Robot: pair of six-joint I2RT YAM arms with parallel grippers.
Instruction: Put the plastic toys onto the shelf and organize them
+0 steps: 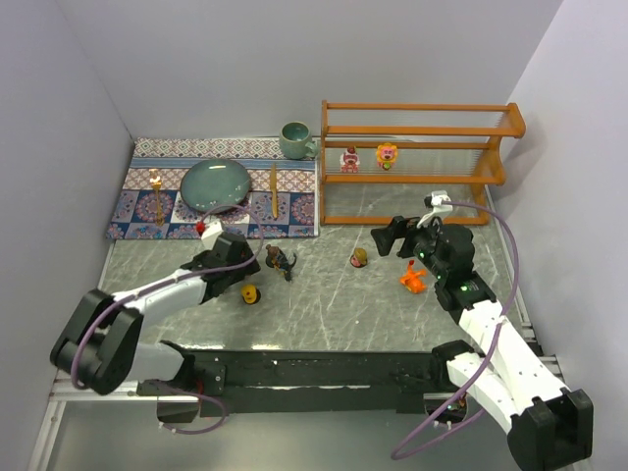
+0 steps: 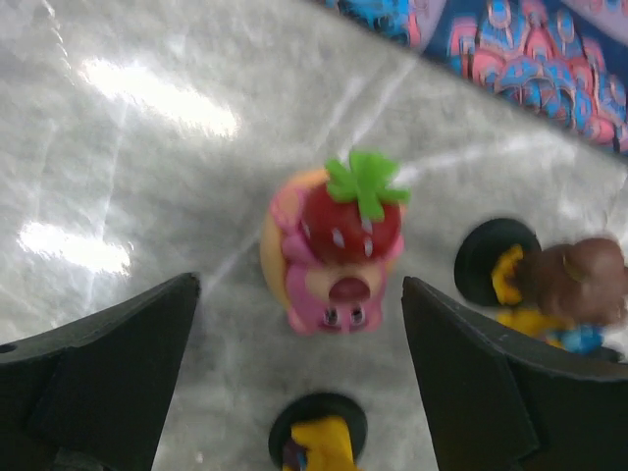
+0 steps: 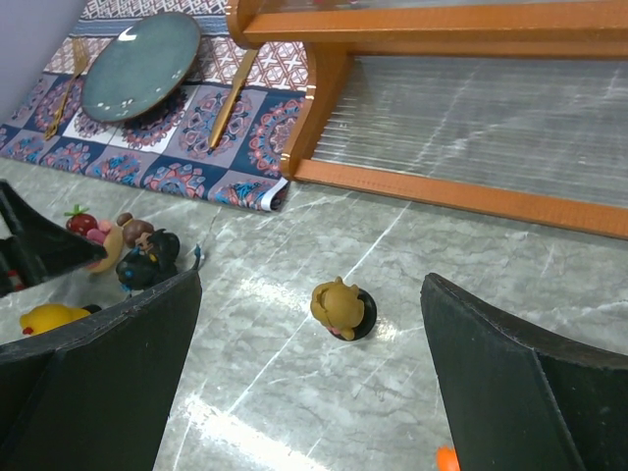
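Orange-brown wooden shelf (image 1: 422, 130) stands at one o'clock overhead, with a pink figurine (image 1: 349, 159) and a yellow figurine (image 1: 388, 154) on it. Left gripper (image 2: 297, 285) gapes wide and empty, straddling a strawberry-capped pink bear (image 2: 334, 245) without touching it. Right gripper (image 3: 309, 278) gapes empty, with a brown round-headed figure (image 3: 339, 307) at the shelf's seven o'clock

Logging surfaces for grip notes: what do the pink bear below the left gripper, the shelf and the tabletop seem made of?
Pink bear: likely moulded plastic, glossy, with highlights on its red cap. Shelf: seemingly varnished orange-brown wood rails; ribbed translucent panels, probably plastic. Tabletop: polished grey marble look with glare; stone or laminate, cannot tell.
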